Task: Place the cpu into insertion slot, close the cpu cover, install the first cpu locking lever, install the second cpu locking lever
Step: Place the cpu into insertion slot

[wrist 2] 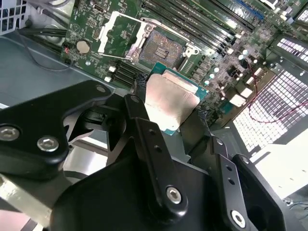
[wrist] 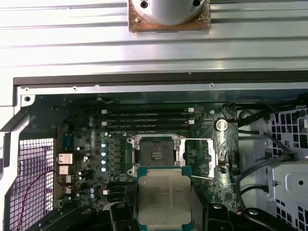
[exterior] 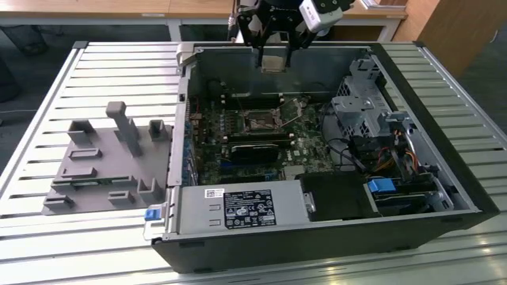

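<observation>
while the gripper (wrist 2: 171,97) hangs above the insertion slot (wrist 2: 161,45), jaws clamped on the cpu (wrist 2: 168,106) edges | cpu clear of slot, not seated | cpu cover (wrist 2: 119,30) stands open beside slot

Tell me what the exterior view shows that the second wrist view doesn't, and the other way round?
Exterior view: the whole open computer case on a slatted table, with a grey holder block beside it. Second wrist view: the cpu cover swung open beside the bare insertion slot, seen close. Both: the gripper shut on the cpu, over the green board.
</observation>
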Tool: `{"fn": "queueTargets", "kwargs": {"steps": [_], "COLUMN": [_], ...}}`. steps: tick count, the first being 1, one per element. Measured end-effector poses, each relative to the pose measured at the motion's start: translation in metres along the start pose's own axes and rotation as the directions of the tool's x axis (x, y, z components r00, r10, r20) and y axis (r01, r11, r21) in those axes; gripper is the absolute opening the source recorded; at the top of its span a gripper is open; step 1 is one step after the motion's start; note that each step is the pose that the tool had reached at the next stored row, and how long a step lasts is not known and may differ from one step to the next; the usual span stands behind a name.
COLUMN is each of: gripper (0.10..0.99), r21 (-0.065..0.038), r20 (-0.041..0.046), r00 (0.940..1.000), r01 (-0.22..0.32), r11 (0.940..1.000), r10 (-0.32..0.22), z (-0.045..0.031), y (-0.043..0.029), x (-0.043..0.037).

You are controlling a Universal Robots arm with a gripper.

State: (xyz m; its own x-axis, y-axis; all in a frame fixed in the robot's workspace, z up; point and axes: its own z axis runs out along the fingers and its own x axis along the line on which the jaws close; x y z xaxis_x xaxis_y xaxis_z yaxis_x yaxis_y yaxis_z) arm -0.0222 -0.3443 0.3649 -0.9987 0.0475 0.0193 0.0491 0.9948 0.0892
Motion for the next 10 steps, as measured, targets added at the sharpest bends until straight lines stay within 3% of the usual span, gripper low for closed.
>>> {"fn": "queueTargets", "kwargs": {"steps": [5,10], "gripper": [0.533,0.533], "r21": [-0.001,-0.003], "r20": [0.0047,0.0111], "r00": [0.9986,0.9921], "r01": [-0.053,-0.125], "r11": [0.9986,0.9922], "r10": [0.053,0.125], "z": [0.0003,0.0007], "y": [0.0,-0.0001], "x": [0.0,0.0]}}
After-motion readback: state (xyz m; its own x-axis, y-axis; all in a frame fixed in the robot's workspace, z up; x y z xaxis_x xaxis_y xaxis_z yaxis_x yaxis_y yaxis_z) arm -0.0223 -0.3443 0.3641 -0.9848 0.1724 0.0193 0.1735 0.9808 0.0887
